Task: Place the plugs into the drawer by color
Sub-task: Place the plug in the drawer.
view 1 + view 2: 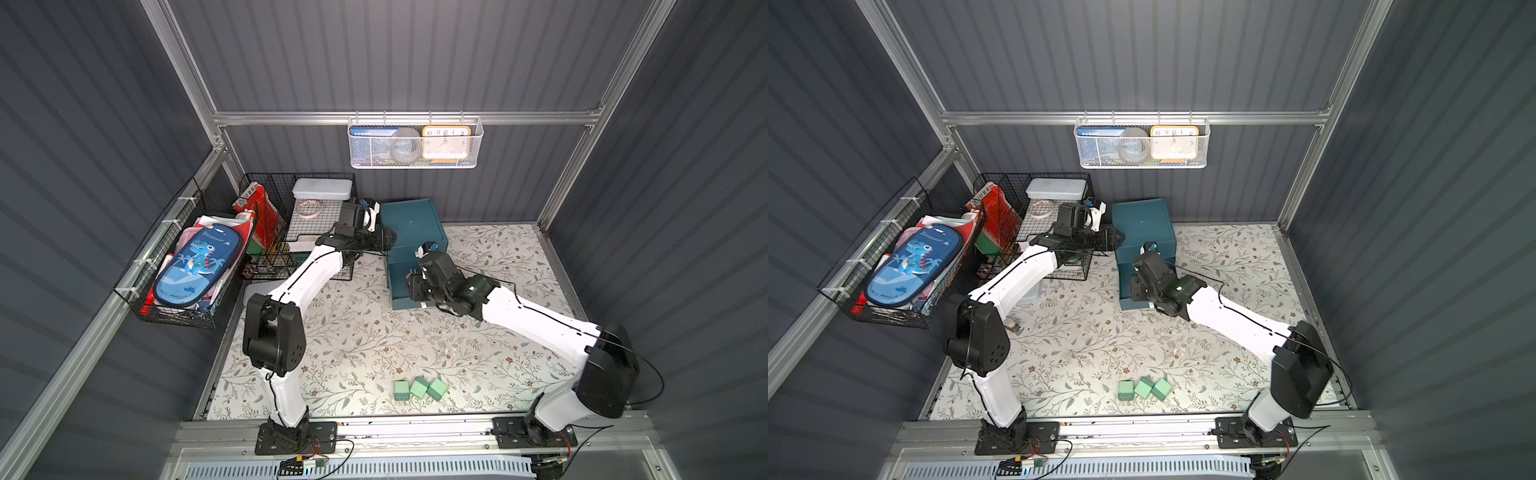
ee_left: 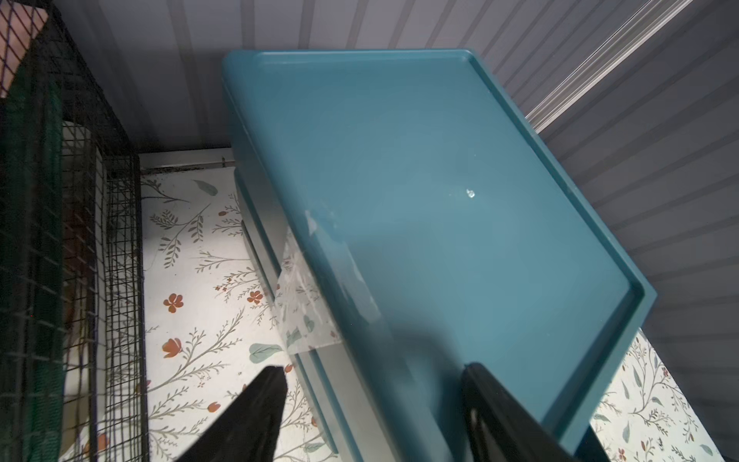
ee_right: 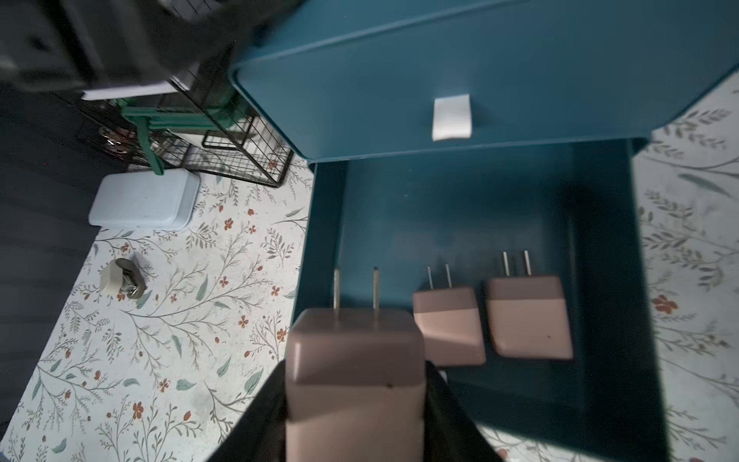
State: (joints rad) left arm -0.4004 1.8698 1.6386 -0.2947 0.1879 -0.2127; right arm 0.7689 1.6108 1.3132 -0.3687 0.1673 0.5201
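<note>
Hovering over the pulled-out bottom drawer (image 3: pixel 440 208) of the dark teal plastic three-drawer cabinet (image 1: pixel 411 224), the right gripper (image 3: pixel 356 400) has its black fingers closed on the sides of a pink rounded-cube plug (image 3: pixel 354 352) with its two metal prongs pointing toward the far wall. Two more pink plugs (image 3: pixel 448 324) (image 3: pixel 530 316) lie side by side on the drawer floor, just right of the held one, prongs pointing the same way. The drawer above is closed and shows its white tab handle (image 3: pixel 452 117).

The cabinet stands at the far middle of the floral-patterned table (image 1: pixel 353 340). Three green rounded-cube plugs (image 1: pixel 402 390) (image 1: pixel 419 387) (image 1: pixel 437 389) sit in a tight row close to the near edge.

The left gripper (image 2: pixel 374 370) hangs at the cabinet's near-left top corner, jaws parted about halfway and gripping nothing, one finger off the left side, one over the lid.
</note>
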